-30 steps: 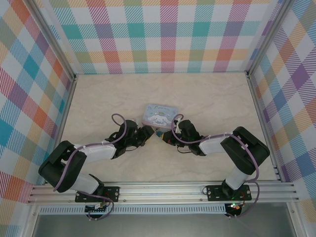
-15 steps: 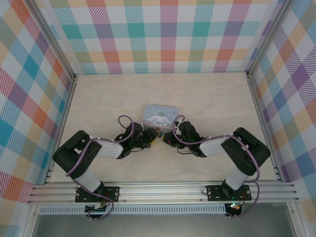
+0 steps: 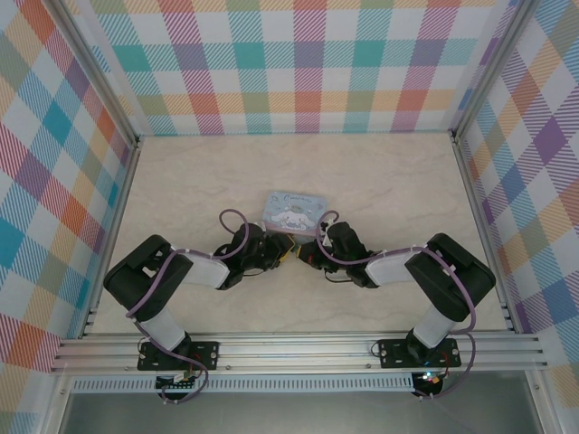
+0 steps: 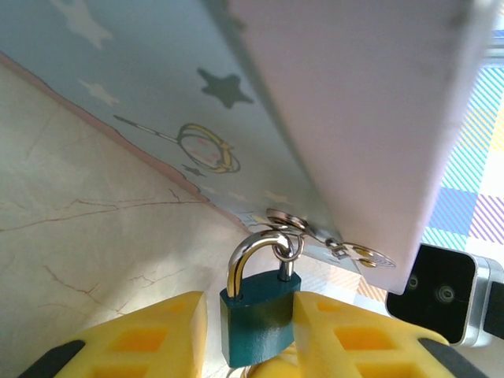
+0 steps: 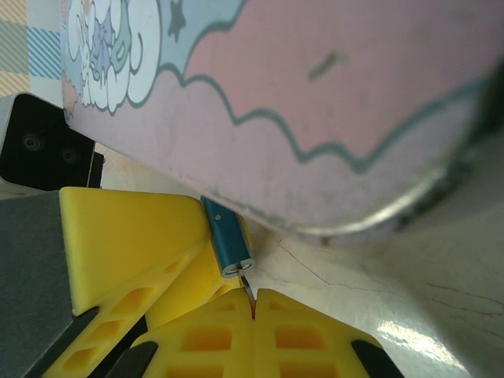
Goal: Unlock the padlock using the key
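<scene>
checked walls (image 3: 308, 63) close in a pale marbled bench (image 3: 389, 181) on three sides. the left arm (image 3: 172, 276) and right arm (image 3: 425, 271) fold inward from the near edge and meet just in front of a pale blue cartoon-printed tin (image 3: 291, 210), which lies flat near the middle of the bench.

the left end effector (image 3: 277, 251) and right end effector (image 3: 304, 252) face each other, tips almost touching, right at the tin's near edge.

in the left wrist view the tin (image 4: 157, 94) looms overhead, and the left end effector (image 4: 250, 358) is closing around the padlock (image 4: 256, 327). its teal-blue body stands upright between the yellow fingers (image 4: 346, 331). the silvery shackle (image 4: 250, 253) is down in the body and hooked through a small metal ring (image 4: 287, 224) on the tin's rim.

in the right wrist view the pink and blue lid of the tin (image 5: 331, 102) is close above. the right end effector (image 5: 253, 303) is pinched tight on the key (image 5: 247, 285), with only a thin sliver of blade showing past the fingertips. that sliver reaches the bottom face of the padlock (image 5: 227, 240). how far it sits in the keyhole cannot be told.
</scene>
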Motion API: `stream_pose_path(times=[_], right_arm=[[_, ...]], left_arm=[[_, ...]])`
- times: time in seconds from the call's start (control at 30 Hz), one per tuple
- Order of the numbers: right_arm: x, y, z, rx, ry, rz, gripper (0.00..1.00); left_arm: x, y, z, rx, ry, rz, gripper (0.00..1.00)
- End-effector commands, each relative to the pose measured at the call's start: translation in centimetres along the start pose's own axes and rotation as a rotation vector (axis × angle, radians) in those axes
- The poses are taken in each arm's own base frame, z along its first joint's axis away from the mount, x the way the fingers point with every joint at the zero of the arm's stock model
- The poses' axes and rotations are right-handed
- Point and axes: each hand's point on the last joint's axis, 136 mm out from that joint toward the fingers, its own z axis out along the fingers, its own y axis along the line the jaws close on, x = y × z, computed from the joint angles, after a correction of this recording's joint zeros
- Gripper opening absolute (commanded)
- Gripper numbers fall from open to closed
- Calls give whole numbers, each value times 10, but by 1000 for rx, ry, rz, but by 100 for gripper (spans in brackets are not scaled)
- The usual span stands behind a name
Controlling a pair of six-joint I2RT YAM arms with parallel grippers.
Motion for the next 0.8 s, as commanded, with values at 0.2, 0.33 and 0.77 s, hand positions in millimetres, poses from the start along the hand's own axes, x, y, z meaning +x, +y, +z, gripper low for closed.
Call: stream_pose_path(times=[0.2,0.33,0.77], right_arm=[[3,4,-1,-16,10,19,0],[2,6,0,-19,11,32,0],[1,6,-3,-16,0,60,3]], left_arm=[[7,-25,9,77,20,-5,32],[7,-22,11,73,23,-18,29],[7,-25,8,80,12,-23,17]])
